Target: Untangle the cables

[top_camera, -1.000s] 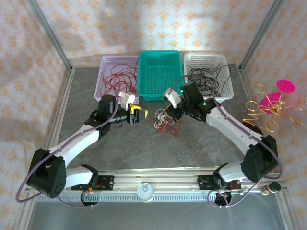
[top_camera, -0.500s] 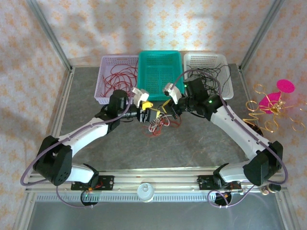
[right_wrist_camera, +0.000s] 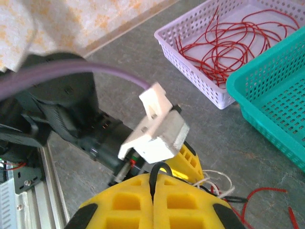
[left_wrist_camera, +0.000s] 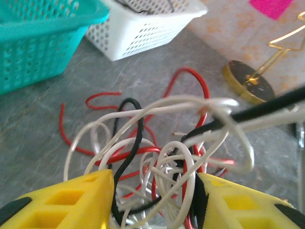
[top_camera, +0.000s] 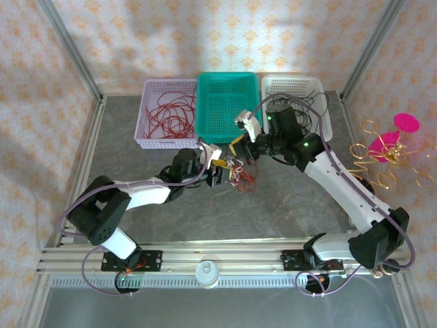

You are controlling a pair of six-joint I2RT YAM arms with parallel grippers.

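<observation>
from above: finds the cables (top_camera: 236, 175) clumped on the grey, stone-look surface (top_camera: 287, 201) just before the teal basket (top_camera: 225, 109). puts the left end effector (top_camera: 220, 175) low against the clump and the right end effector (top_camera: 233, 150) just above, probably to pull in opposite directions.
from the left wrist: shows yellow plastic fingers (left_wrist_camera: 71, 198) spread either side of thin, glossy red, white and black loops, with one black strand (left_wrist_camera: 267, 106) drawn taut rightward.
from the right wrist: shows fingers (right_wrist_camera: 124, 205) pressed together, pinching that strand, likely to tease one colour free.
</observation>
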